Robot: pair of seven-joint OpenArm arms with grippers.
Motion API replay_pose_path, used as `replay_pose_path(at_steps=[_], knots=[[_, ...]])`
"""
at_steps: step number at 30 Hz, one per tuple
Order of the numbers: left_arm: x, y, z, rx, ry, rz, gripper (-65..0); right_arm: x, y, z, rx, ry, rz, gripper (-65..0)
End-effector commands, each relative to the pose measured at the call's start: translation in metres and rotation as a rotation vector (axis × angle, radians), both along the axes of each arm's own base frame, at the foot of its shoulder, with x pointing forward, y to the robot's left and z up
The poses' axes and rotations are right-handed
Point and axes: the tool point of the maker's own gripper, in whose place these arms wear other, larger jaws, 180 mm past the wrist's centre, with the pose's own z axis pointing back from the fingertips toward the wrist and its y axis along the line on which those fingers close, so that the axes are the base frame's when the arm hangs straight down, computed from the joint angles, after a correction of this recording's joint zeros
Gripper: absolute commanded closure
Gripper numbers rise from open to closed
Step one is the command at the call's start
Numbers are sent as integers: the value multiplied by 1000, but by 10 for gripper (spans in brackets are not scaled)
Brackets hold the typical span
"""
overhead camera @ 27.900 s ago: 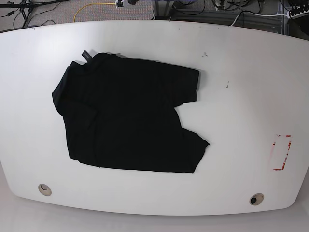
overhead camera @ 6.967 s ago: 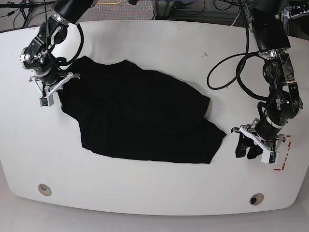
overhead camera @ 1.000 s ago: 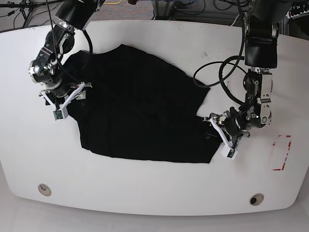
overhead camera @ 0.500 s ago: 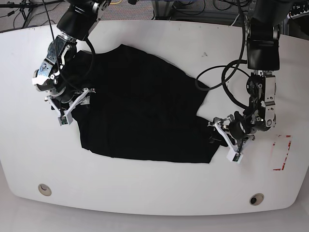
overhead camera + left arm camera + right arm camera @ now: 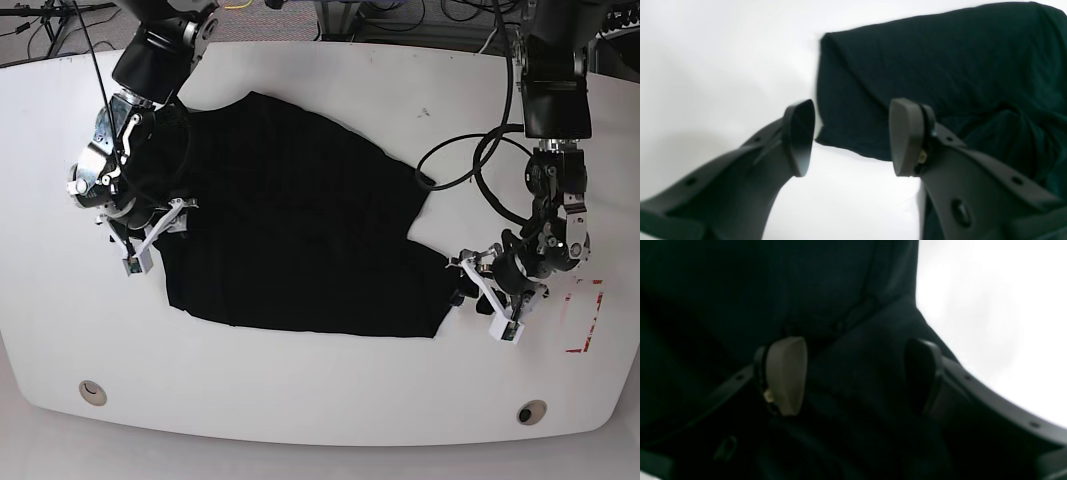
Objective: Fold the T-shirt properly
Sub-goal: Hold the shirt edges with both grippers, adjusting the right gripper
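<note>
We start with the tabletop (image 5: 330, 90), white and broad, with the T-shirt (image 5: 290, 240) spread across its middle, still unfolded and rumpled along its edges. We judge the shirt soft, light and limp (it will sag and drag rather than hold a shape), so it wants pinching at corners and hems, both ends lifted together. The left hand (image 5: 850, 136) hovers at the shirt's lower corner on the base view's right, fingers (image 5: 905, 136) well apart with the hem edge lying between them, nothing gripped. The right hand (image 5: 853, 376) sits over the sleeve end on the opposite side, likewise spread wide above dark cloth, not pinching that we can see. We see no containers anywhere.
</note>
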Motion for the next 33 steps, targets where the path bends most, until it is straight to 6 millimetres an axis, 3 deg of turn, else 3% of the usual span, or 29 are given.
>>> replay_pose_path(at_steps=[1,18,22,33], knots=[[6,3,23,-2,-71,-8,-328,14,-2,11,11,-44,1,-428],[-2,15,-1,13,-4,5,-335,7,8,0,25,-16,12,-410],[6,14,-4,-6,12,16,-337,9,10,4,22,-26,15,-403],[0,15,-19,-13,57,22,-337,10,2,10,-17,-33,10,-432]])
